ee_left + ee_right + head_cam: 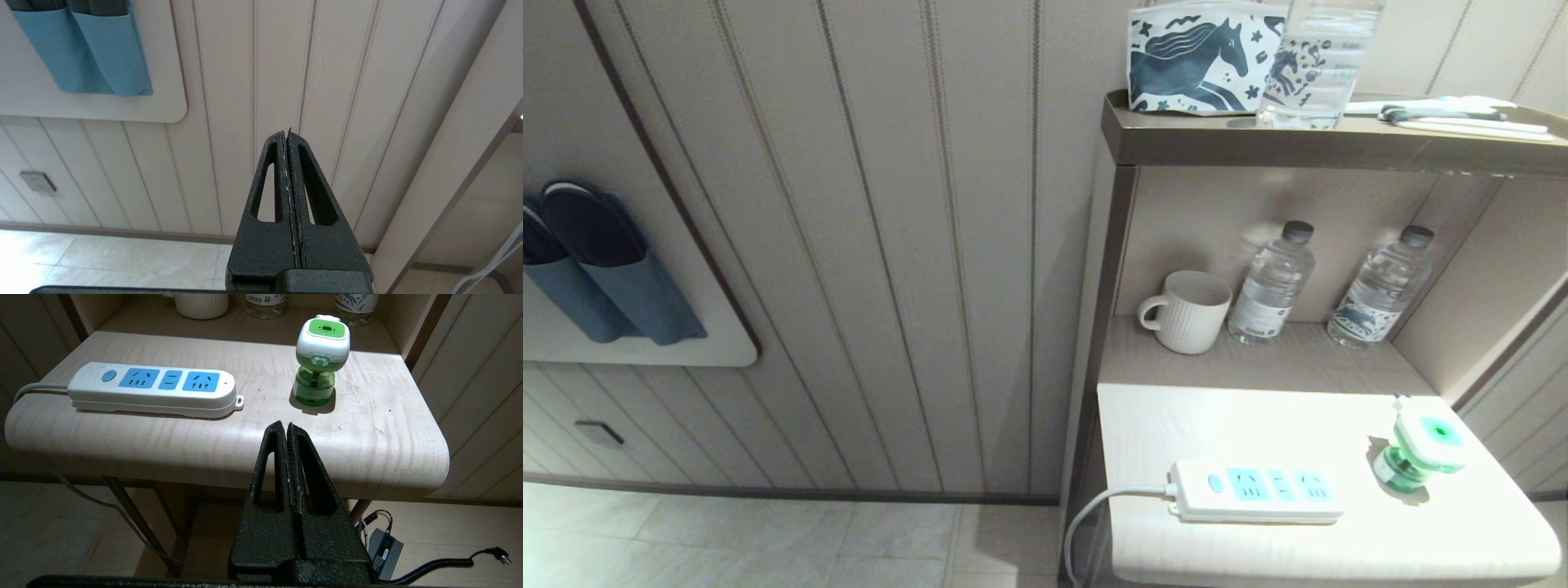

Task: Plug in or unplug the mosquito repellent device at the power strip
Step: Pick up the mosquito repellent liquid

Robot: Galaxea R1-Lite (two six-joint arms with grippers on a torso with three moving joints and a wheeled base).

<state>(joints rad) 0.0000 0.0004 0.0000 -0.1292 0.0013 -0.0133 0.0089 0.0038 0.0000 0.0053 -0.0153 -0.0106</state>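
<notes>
Mosquito repellent device (1419, 447) stands unplugged beside power strip (1258, 491); no readable writing.

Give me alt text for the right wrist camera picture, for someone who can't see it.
The right gripper, shut and empty, hangs in front of a pale wooden table. On it the mosquito repellent device stands upright and unplugged, apart from the power strip, whose sockets are all free.

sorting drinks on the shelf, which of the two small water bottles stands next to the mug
The water bottle with the plain white label, right beside the mug. The other small bottle, with a blue patterned label, stands farther away near the side wall.
</notes>
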